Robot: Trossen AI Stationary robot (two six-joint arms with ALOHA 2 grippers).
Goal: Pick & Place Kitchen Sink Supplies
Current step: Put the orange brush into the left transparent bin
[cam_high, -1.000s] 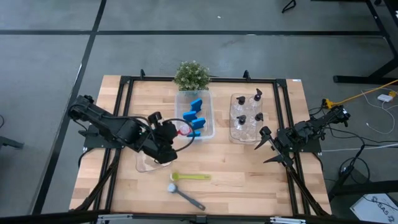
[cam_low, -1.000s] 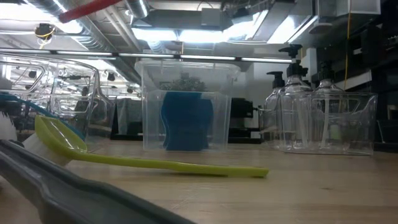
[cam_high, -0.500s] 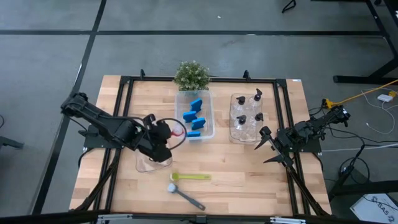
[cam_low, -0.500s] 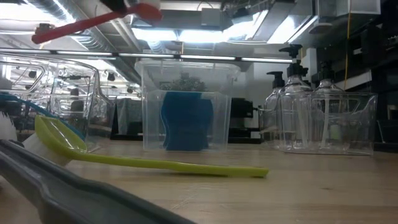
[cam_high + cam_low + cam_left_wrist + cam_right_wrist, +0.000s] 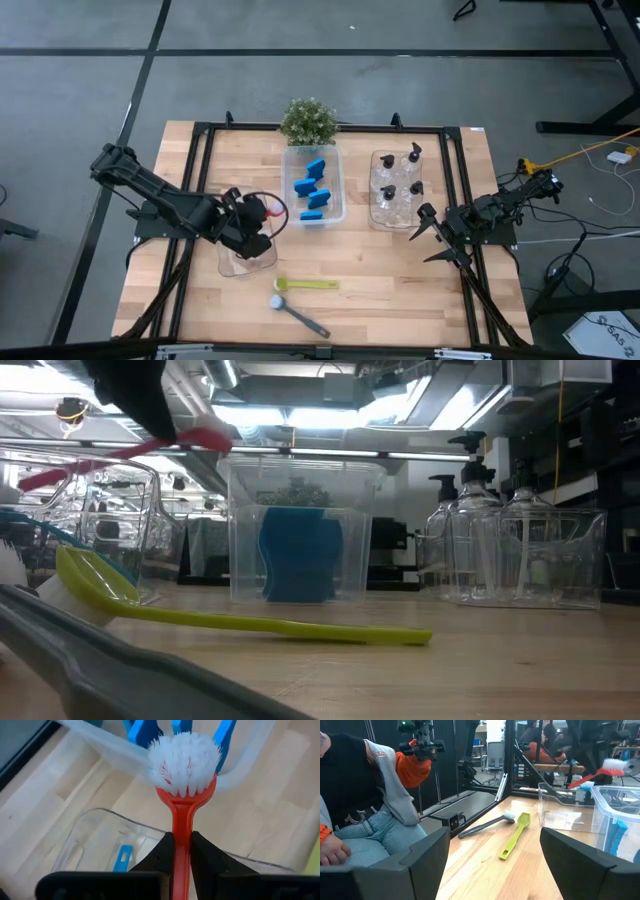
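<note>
Your left hand (image 5: 181, 851) is clamped on the red brush (image 5: 183, 795), bristles out ahead, hovering over the clear bin (image 5: 246, 262) just below it. Lower it straight in, then release. Your right hand (image 5: 428, 238) waits wide open beside the bottles (image 5: 398, 186).

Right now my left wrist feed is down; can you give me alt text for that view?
The left gripper is shut on the red brush, white bristles pointing ahead. Under it is a clear bin with a blue brush showing inside, on the wooden table. Beyond the bristles is the sponge bin, blue sponges standing in it.
</note>
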